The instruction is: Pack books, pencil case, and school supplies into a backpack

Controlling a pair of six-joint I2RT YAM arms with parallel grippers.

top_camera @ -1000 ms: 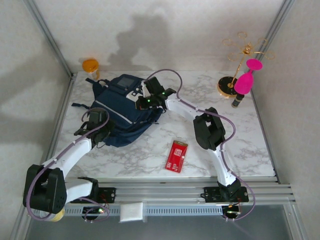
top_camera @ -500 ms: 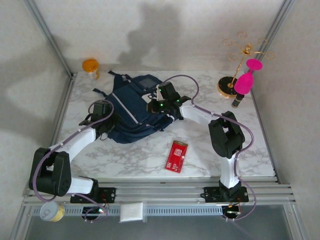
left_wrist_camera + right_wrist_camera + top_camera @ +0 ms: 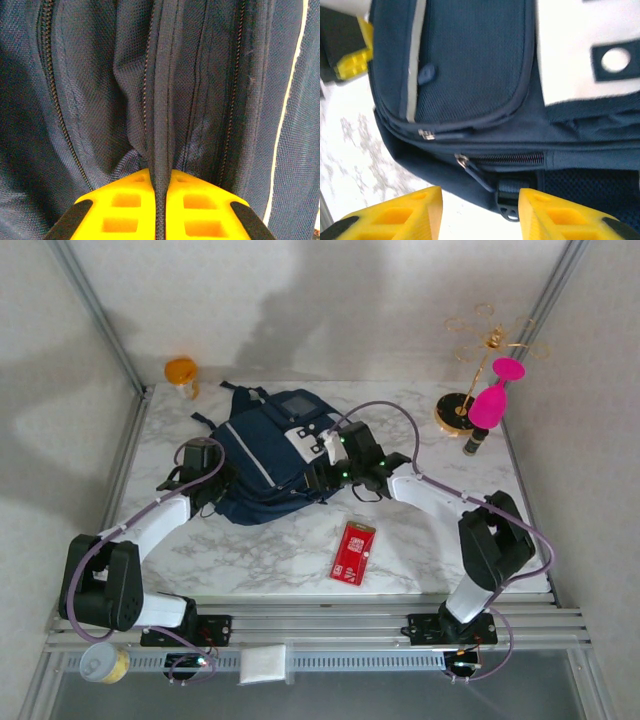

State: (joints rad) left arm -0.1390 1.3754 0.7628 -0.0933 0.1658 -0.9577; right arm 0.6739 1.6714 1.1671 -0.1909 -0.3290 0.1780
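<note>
Backpack (image 3: 262,455), limp and soft, bunches where my left gripper (image 3: 160,176) pinches its seam fold (image 3: 159,100), the firmest hold I see, right gripper (image 3: 479,196) gaping empty alongside.

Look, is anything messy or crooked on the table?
Yes. The backpack lies slumped and askew, a fold of its fabric pinched in the left jaws. The red packet sits alone on the table, outside it.
</note>
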